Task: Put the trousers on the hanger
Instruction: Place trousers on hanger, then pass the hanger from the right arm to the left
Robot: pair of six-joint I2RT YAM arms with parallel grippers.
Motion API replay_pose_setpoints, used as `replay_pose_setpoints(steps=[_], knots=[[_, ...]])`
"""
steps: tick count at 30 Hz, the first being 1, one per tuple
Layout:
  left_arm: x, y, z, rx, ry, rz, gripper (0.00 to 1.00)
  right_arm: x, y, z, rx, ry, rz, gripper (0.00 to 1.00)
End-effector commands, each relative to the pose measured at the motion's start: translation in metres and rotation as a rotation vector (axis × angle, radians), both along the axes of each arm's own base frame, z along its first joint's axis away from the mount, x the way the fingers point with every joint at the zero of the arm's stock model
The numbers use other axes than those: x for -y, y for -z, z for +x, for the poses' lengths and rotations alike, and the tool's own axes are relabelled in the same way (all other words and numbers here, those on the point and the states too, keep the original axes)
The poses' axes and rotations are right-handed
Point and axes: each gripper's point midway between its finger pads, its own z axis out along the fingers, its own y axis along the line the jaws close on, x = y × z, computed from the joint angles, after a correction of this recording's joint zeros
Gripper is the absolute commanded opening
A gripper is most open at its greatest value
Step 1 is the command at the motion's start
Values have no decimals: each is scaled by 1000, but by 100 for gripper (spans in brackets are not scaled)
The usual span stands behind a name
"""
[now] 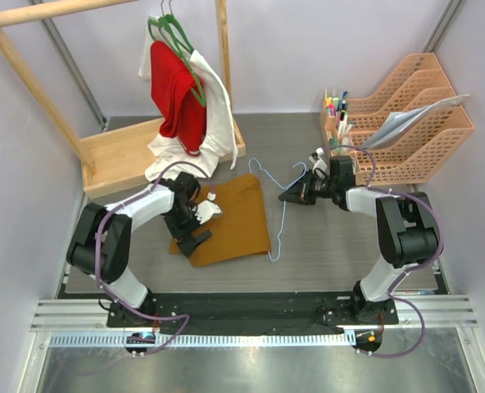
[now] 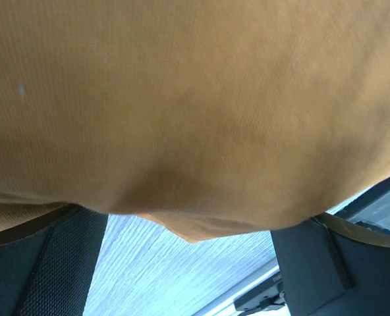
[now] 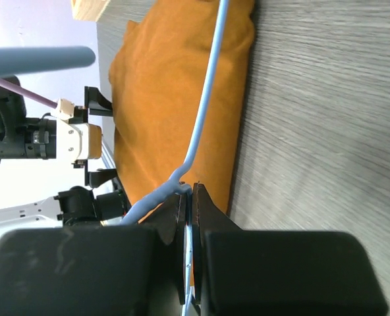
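Observation:
The mustard trousers (image 1: 230,214) lie folded on the grey table, left of centre. My left gripper (image 1: 195,228) is at their left edge, jaws wide apart. In the left wrist view the cloth (image 2: 195,105) fills the top and reaches both dark fingers (image 2: 43,263), with bare table between them. The light-blue wire hanger (image 1: 280,221) lies along the trousers' right edge, its hook towards the back. My right gripper (image 1: 290,195) is shut on the hanger's wire (image 3: 205,105), which passes between the closed fingertips (image 3: 182,210) in the right wrist view.
A wooden rack (image 1: 120,151) at the back left carries green hangers with a red garment (image 1: 177,90) and a white garment (image 1: 214,115). Orange file trays (image 1: 414,115) and a pen holder (image 1: 337,123) stand at the back right.

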Motion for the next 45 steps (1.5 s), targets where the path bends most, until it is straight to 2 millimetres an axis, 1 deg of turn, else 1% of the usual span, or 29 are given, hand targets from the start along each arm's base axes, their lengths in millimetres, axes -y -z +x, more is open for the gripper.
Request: replay_pose_setpoints(steps=[1, 2, 4, 5, 7, 8, 9, 13, 14, 15, 17, 18, 19, 20, 21, 23, 24, 26, 27, 28, 30, 33, 35, 38, 39, 42, 43, 44, 45], knots=[[8, -23, 1, 38, 30, -123, 99, 2, -35, 5, 55, 31, 21, 1], [22, -57, 5, 94, 21, -220, 99, 0, -44, 5, 43, 48, 54, 1], [38, -97, -12, 65, -41, -342, 100, -3, -73, 7, 104, 67, 113, 1], [58, -140, -16, 116, -32, -494, 100, -5, -84, 7, 78, 90, 156, 1], [74, -178, -25, 120, -104, -618, 100, -6, -107, 8, 112, 104, 204, 1], [83, -207, -28, 166, -116, -700, 100, -7, -125, 5, 111, 121, 240, 1], [88, -220, -29, 155, -205, -742, 99, -8, -134, 3, 116, 125, 257, 1], [105, -277, -12, 267, -320, -930, 96, -8, -181, -6, 157, 163, 313, 1], [108, -288, -9, 283, -336, -964, 94, -7, -195, -10, 181, 169, 318, 1], [111, -297, -6, 290, -361, -990, 94, -9, -200, -13, 173, 176, 314, 1], [121, -319, 2, 286, -421, -1061, 91, -11, -223, -14, 217, 182, 316, 1], [123, -323, 7, 293, -451, -1074, 90, -15, -229, -17, 217, 191, 304, 1], [132, -331, 11, 263, -483, -1111, 88, -18, -247, -19, 253, 186, 313, 1], [136, -337, 13, 258, -488, -1132, 88, -20, -254, -20, 254, 187, 311, 1], [145, -346, 13, 258, -468, -1164, 87, -28, -273, -24, 289, 179, 325, 1], [156, -354, 17, 244, -478, -1186, 85, -35, -291, -29, 309, 168, 343, 1], [164, -361, 16, 251, -468, -1207, 85, -44, -311, -37, 344, 141, 364, 1], [171, -365, 15, 238, -486, -1227, 84, -51, -326, -44, 371, 124, 368, 1], [176, -369, 13, 242, -478, -1245, 83, -53, -341, -48, 400, 119, 380, 1], [179, -370, 10, 239, -477, -1253, 82, -61, -346, -56, 417, 90, 380, 1], [186, -374, 0, 229, -458, -1271, 81, -66, -360, -65, 444, 68, 387, 1], [192, -370, -17, 215, -423, -1276, 76, -75, -368, -79, 452, 37, 388, 1], [190, -370, -25, 217, -412, -1283, 75, -82, -370, -87, 433, 17, 388, 1], [186, -364, -27, 223, -421, -1260, 71, -93, -382, -102, 451, -26, 408, 1], [187, -366, -29, 219, -403, -1266, 67, -95, -386, -105, 459, -31, 414, 1], [190, -373, -40, 159, -371, -1291, 64, -105, -395, -110, 463, -58, 438, 1], [190, -372, -41, 148, -377, -1292, 64, -108, -397, -112, 467, -71, 443, 1], [190, -372, -42, 139, -380, -1295, 63, -114, -406, -118, 491, -99, 469, 1], [190, -368, -44, 114, -395, -1291, 59, -117, -409, -121, 501, -112, 477, 1]])
